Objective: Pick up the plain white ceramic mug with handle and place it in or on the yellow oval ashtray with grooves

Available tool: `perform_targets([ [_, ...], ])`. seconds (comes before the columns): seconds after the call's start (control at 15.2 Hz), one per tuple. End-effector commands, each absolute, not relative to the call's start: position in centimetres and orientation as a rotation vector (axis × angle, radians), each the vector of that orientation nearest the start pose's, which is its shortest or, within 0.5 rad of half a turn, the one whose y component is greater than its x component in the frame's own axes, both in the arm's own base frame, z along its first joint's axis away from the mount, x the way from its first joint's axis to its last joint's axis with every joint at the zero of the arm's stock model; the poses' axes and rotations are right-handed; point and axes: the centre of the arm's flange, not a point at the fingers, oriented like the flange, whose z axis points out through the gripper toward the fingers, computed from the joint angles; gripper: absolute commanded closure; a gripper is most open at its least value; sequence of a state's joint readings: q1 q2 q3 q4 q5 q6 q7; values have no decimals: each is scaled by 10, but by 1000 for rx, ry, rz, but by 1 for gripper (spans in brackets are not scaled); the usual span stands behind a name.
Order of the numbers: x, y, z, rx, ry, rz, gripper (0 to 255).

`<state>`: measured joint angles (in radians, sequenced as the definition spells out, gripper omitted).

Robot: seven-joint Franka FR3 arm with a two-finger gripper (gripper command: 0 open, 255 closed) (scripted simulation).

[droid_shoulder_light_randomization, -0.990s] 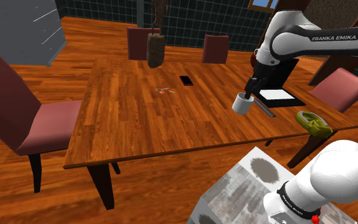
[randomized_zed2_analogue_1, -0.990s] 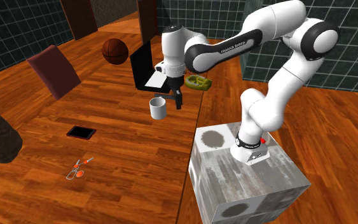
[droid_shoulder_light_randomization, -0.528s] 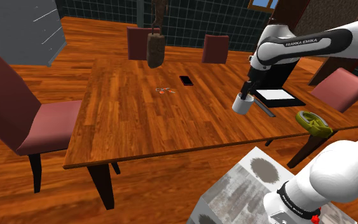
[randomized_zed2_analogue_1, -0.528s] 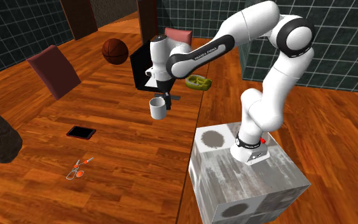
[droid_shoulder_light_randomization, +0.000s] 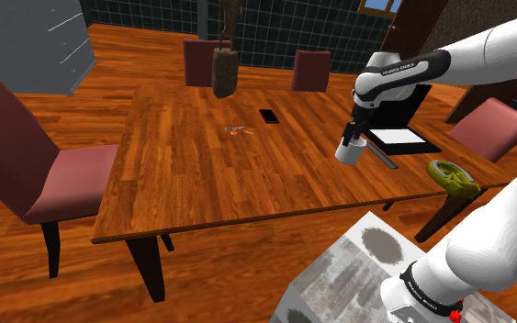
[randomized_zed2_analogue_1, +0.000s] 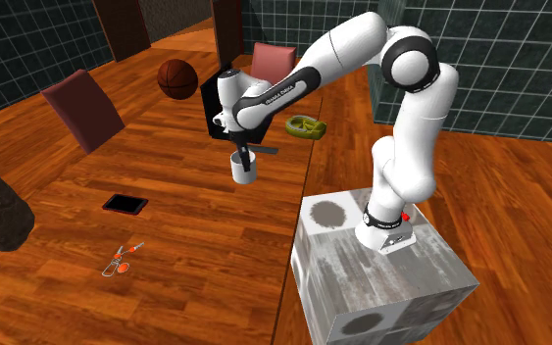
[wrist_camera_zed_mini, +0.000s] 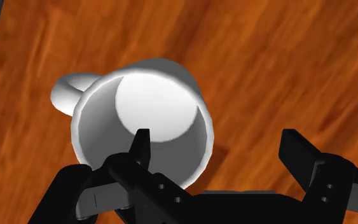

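Observation:
The white mug (droid_shoulder_light_randomization: 345, 152) (randomized_zed2_analogue_1: 243, 170) stands upright on the wooden table (droid_shoulder_light_randomization: 201, 174), its handle turned away from the stand. My gripper (droid_shoulder_light_randomization: 352, 136) (randomized_zed2_analogue_1: 241, 151) hangs straight over it, open. In the wrist view one finger (wrist_camera_zed_mini: 140, 147) dips inside the mug (wrist_camera_zed_mini: 152, 114), the other finger (wrist_camera_zed_mini: 300, 153) is outside past the rim, and neither touches the wall; the gripper (wrist_camera_zed_mini: 219, 145) straddles that wall. The yellow-green oval ashtray (droid_shoulder_light_randomization: 453, 174) (randomized_zed2_analogue_1: 305, 126) lies near the table corner, beyond the mug toward the shoulder view's right.
An open black laptop (droid_shoulder_light_randomization: 401, 138) (randomized_zed2_analogue_1: 226, 103) stands just behind the mug. A black phone (droid_shoulder_light_randomization: 269, 116) (randomized_zed2_analogue_1: 125, 204) and small orange scissors (droid_shoulder_light_randomization: 238, 130) (randomized_zed2_analogue_1: 120, 261) lie mid-table. A dark lump (droid_shoulder_light_randomization: 224, 72) and a basketball (randomized_zed2_analogue_1: 176, 78) sit farther off. Red chairs (droid_shoulder_light_randomization: 36, 156) ring the table.
The hand has shifted a little toward the shoulder view's left and come down over the mug, one finger now inside its rim. The mug has not moved.

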<state>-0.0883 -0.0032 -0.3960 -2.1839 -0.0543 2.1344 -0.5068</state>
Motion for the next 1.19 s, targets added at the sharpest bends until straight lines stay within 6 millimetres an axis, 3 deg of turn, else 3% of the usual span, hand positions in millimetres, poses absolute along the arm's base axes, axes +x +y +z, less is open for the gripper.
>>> perform_targets([
  [0.0,467,-251,375,-3155,-86,98,0],
  [0.33,465,-252,345,-3155,-86,98,0],
  [0.86,465,-252,346,-3155,-86,98,0],
  [0.92,465,-252,346,-3155,-86,98,255],
  [1.12,465,-252,346,-3155,-86,98,255],
])
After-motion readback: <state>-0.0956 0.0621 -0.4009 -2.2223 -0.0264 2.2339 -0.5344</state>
